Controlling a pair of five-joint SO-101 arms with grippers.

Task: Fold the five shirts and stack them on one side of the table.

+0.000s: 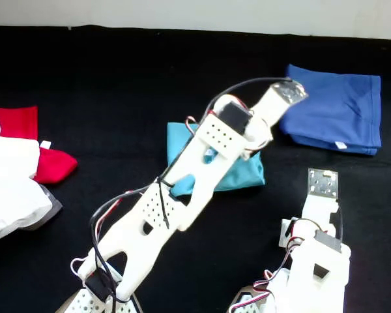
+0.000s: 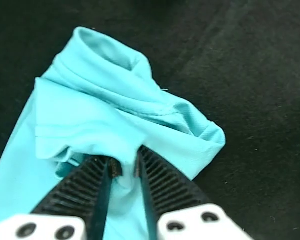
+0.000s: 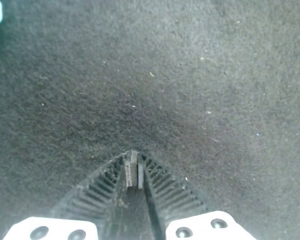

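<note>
teal shirt (image 1: pixel 242 173): centre of table (image 1: pixel 117 78), long axis roughly 9-to-3 o'clock
left gripper (image 2: pixel 124 167): clamped on the teal shirt's bunched edge
right gripper (image 3: pixel 134 175): jaws together, over table at 5 o'clock

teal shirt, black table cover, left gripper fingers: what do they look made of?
Teal shirt: thin matte knit, likely cotton or a blend; soft folds, stitched seams.
Table cover: black felt-like or velvety cloth; fuzzy nap with lint specks.
Left gripper fingers: black ridged plastic, probably printed, on white plastic bodies; pinching the shirt.
</note>
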